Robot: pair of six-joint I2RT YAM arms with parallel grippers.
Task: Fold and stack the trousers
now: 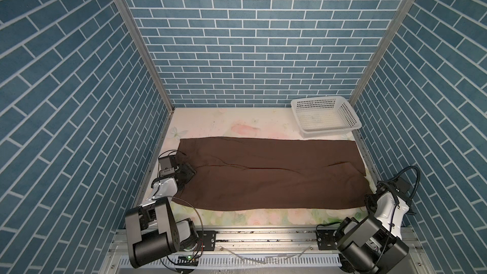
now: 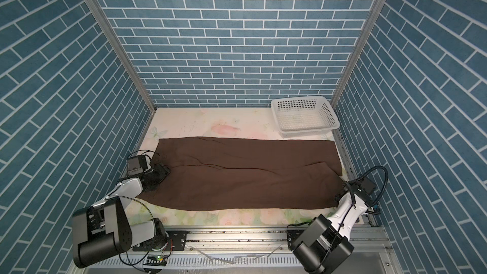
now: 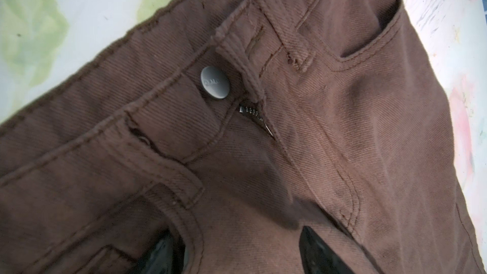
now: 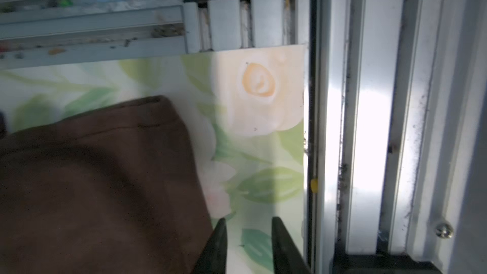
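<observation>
We are starting at the left gripper [image 3: 237,255]. Its jaws are standing wide apart, and both dark fingertips [image 3: 316,254] are pressing down on brown cloth with nothing clamped between them. Just past the tips we are seeing the waistband of the trousers [image 3: 342,127], with a grey metal button [image 3: 214,82], a few exposed zip teeth [image 3: 253,113] and a front pocket [image 3: 369,35]. In both top views this gripper [image 1: 188,173] [image 2: 160,173] is sitting on the waist end, at the left edge of the table.

The right gripper [image 4: 249,246] is showing a narrow gap between its fingertips [image 4: 220,243]. Only the bare flowered mat [image 4: 263,141] is lying in that gap, so it is holding nothing. One tip is standing just beside the hem corner of the trousers [image 4: 92,193]; we cannot tell whether it is touching. An aluminium rail [image 4: 369,127] is running along the mat's edge.

Moving outward, the trousers [image 1: 263,177] [image 2: 237,177] are lying flat across the table, waist to the left and both legs reaching the right edge, where the right gripper [image 1: 369,202] [image 2: 338,197] is hanging by the near hem. A white basket [image 1: 347,113] [image 2: 328,113] is standing in the far right corner, just beyond the far leg.
</observation>
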